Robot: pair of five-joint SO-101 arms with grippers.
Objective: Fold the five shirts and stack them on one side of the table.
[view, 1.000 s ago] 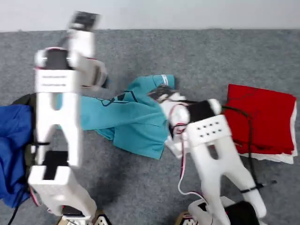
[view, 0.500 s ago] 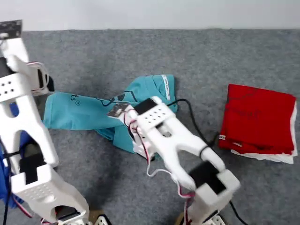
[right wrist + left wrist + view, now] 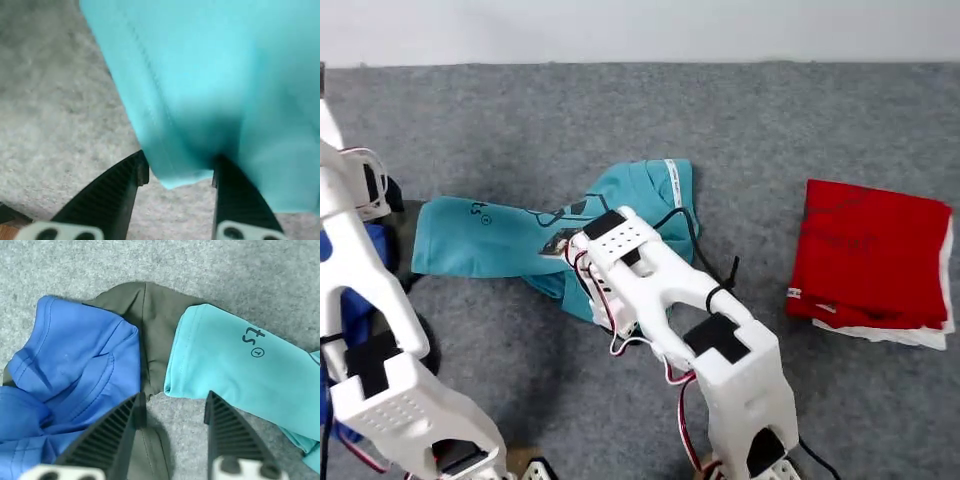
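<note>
One wide-spread right hand [image 3: 180, 164] low over teal shirt [image 3: 200, 75].

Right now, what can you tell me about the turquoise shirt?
The turquoise shirt is soft-looking cloth with dark print and a white strip. It lies crumpled, not folded, mid-table on the grey carpet, one sleeve stretched out with its end on an olive shirt. The right gripper stands open around one hem.
</note>
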